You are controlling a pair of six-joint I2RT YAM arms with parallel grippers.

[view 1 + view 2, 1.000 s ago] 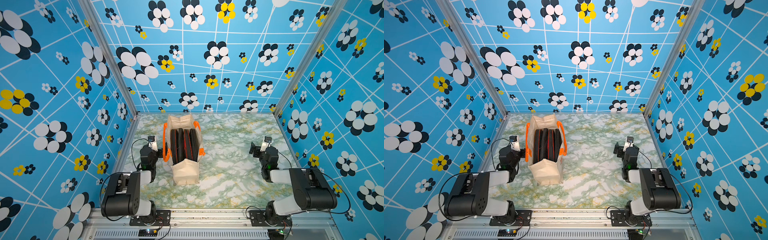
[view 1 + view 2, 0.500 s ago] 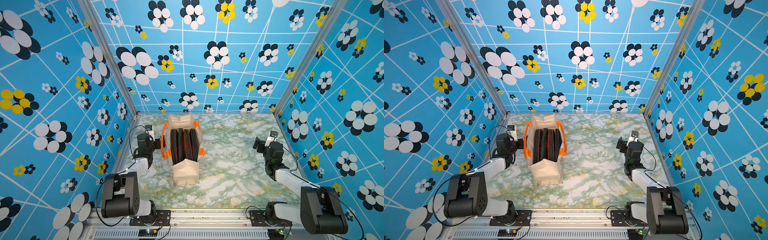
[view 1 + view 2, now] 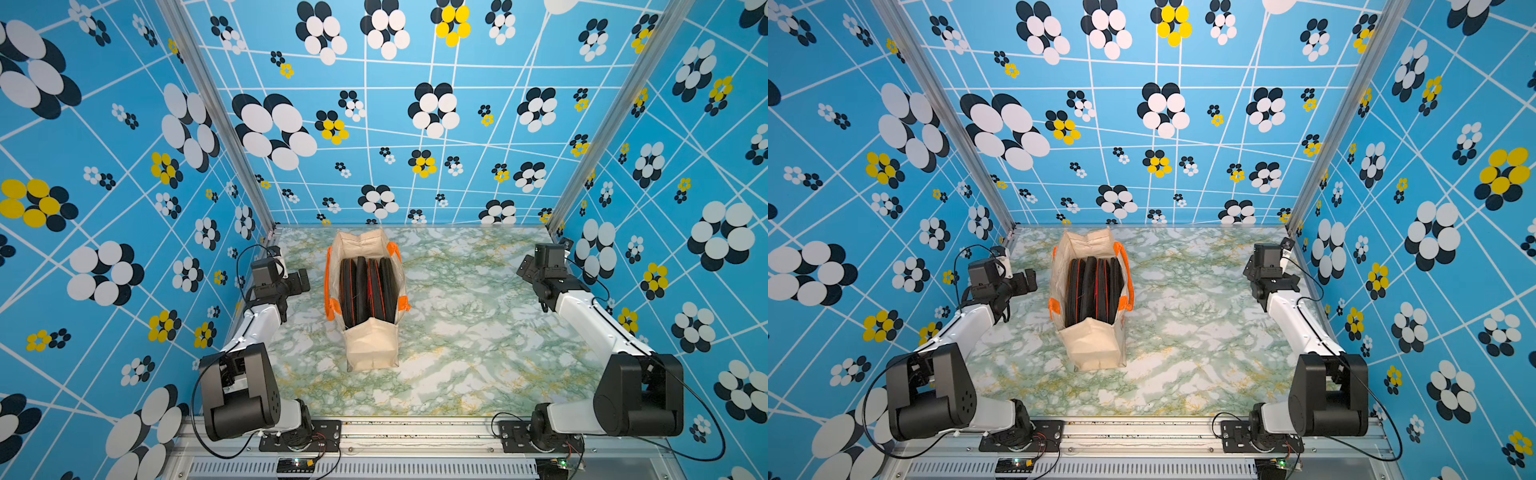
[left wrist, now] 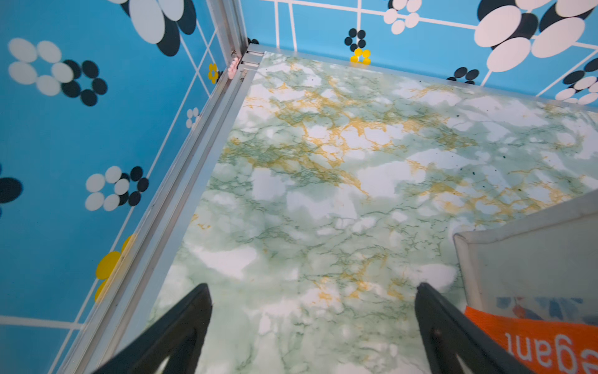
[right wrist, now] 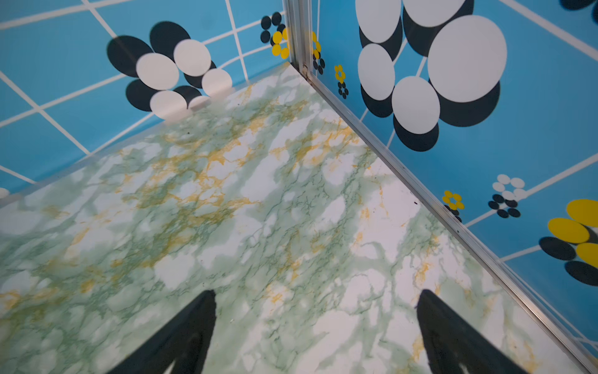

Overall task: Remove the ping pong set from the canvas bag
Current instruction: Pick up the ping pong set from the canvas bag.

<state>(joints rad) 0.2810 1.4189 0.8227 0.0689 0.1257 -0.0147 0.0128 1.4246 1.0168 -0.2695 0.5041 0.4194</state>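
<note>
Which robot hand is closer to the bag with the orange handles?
The left gripper: it sits beside the canvas bag, by an orange handle. The right gripper is far across the table, near the wall.

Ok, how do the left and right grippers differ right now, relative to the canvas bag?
The left gripper sits close beside the canvas bag, pointing past it at bare table; the right gripper is far off, near the side wall. The left wrist view catches the bag's corner; the right wrist view shows only table and wall. Both are open and hold nothing.
</note>
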